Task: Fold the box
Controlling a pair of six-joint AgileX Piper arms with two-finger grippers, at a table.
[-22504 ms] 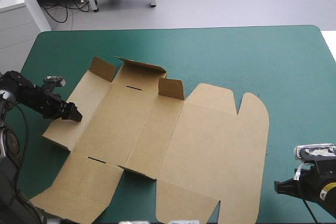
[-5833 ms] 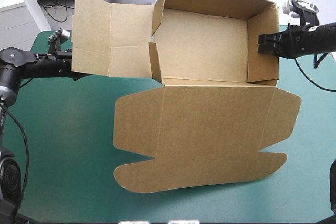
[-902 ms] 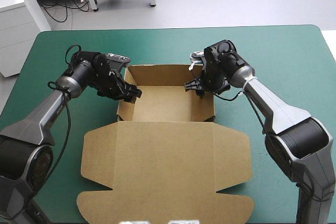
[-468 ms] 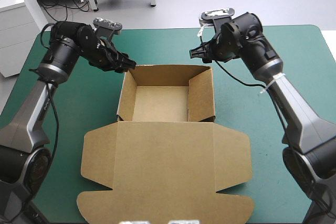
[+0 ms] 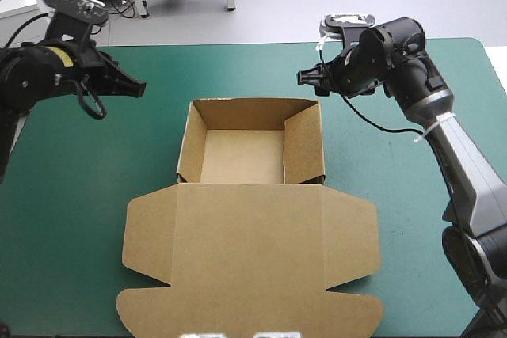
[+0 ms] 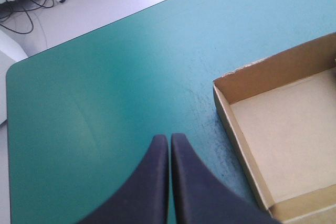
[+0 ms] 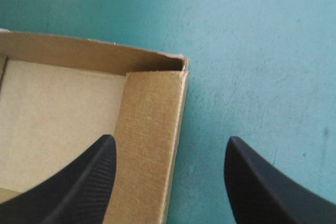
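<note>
Box position: The brown box was set about the middle of the desk, with bare teal-green cover to its left, right and back.
Tray: Four walls were raised around a bare floor, so that an open tray was formed. The wall at 3 o'clock was shown with its inner panel turned down into the tray.
Lid: The lid was laid flat on the desk at 6 o'clock from the tray and joined to it along the near wall. Its rounded flaps were left unfolded.
Left gripper: The left gripper was held at 10 o'clock from the tray, well apart from the box. In its wrist view the black fingers were pressed together into one point, with nothing caught between them.
Right gripper: The right gripper was held at 1 o'clock from the tray, near the far right corner but not touching it. In its wrist view the fingers were spread wide and nothing was gripped.
Done: The raising of the walls was judged complete, since the tray was standing without support.
Left: Little was judged to remain. Whether every tuck was fully seated could not be told.
</note>
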